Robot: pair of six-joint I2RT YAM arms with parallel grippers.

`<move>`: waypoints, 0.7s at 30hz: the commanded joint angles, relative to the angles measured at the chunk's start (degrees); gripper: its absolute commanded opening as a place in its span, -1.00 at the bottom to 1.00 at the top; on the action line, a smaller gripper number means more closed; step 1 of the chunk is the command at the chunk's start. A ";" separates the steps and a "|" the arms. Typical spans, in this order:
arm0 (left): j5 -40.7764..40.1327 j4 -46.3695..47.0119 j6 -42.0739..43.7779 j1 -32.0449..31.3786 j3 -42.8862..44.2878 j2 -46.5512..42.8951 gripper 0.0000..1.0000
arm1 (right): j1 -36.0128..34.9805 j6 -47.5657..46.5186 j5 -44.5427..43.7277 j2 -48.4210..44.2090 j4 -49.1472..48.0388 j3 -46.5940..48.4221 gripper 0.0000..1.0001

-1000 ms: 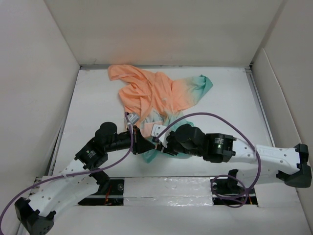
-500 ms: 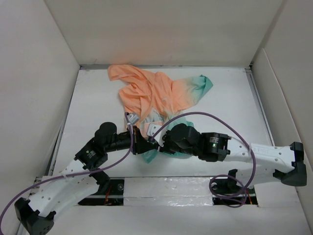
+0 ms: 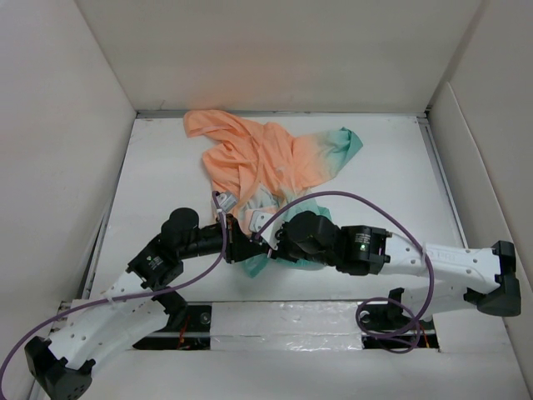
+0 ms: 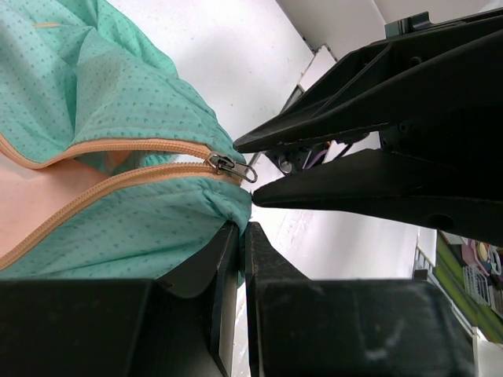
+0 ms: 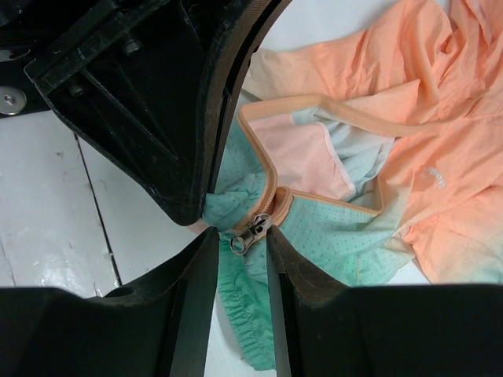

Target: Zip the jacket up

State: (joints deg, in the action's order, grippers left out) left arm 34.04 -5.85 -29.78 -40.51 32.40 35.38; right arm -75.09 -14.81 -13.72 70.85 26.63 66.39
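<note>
The jacket lies crumpled on the white surface, in the centre of the top view. Its peach-orange part is toward the upper left and its teal hem is at lower centre, where both sets of jaws meet.

The zipper slider sits at the very bottom of the orange zipper line, at the hem. Above it the two tapes part, so the front is open for almost its full length. The pull tab sticks out from the slider, pointing away from the cloth.

**Jaws**
- Left jaws: nearly closed, pinching the teal hem just below the slider.
- Right jaws: partly open, one tip on each side of the pull tab. They have hold of nothing.

**Step in hand: take the pull tab**
1. Centre the tab in the gap between the right jaws before closing. The tab is thin and free to swing, so an off-centre close is likely to push it aside.
2. Close on the metal tab only. Teal cloth lies just beside it and could be caught.
3. Keep the left jaws clamped on the hem to anchor it.
4. Draw the slider along the zipper line toward the peach end. The cloth above is bunched and will probably need tension to run clean.
</note>
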 commanded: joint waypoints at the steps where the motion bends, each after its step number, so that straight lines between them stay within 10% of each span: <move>1: 1.73 2.33 0.78 -0.27 1.43 -1.19 -1.00 | -0.41 -0.13 -2.72 -0.71 0.00 2.34 -0.31; 21: 1.99 2.51 0.60 -0.27 1.08 -1.45 -1.00 | -0.41 1.01 -2.90 -0.71 -0.53 2.34 -0.94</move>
State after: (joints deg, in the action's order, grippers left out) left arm 34.33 -5.85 -29.78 -40.51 32.40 35.05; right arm -75.09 -14.13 -16.56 70.85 26.68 66.39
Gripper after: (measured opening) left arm 0.028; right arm 0.046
